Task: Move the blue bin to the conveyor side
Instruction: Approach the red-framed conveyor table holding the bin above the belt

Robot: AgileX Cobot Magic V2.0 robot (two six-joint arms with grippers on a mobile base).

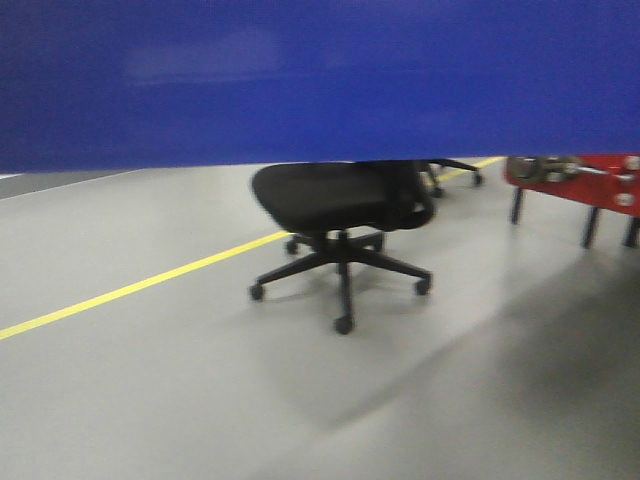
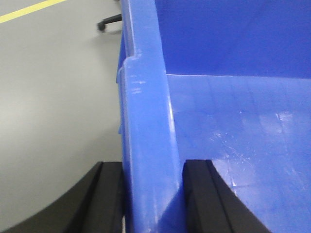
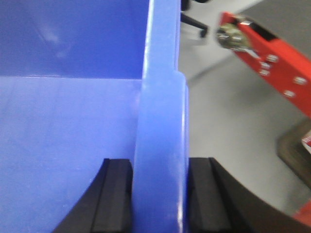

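Left gripper (image 2: 153, 196), right gripper (image 3: 160, 196) clamp blue bin (image 2: 243, 121)

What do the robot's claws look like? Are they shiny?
Not shiny. The left claw and the right claw look alike. Each has two matte black fingers with flat inner faces, squared tips and outer edges that curve outward toward the base. Thin ridges run along them. No cables, stickers or writing show, and the arms themselves are out of view.
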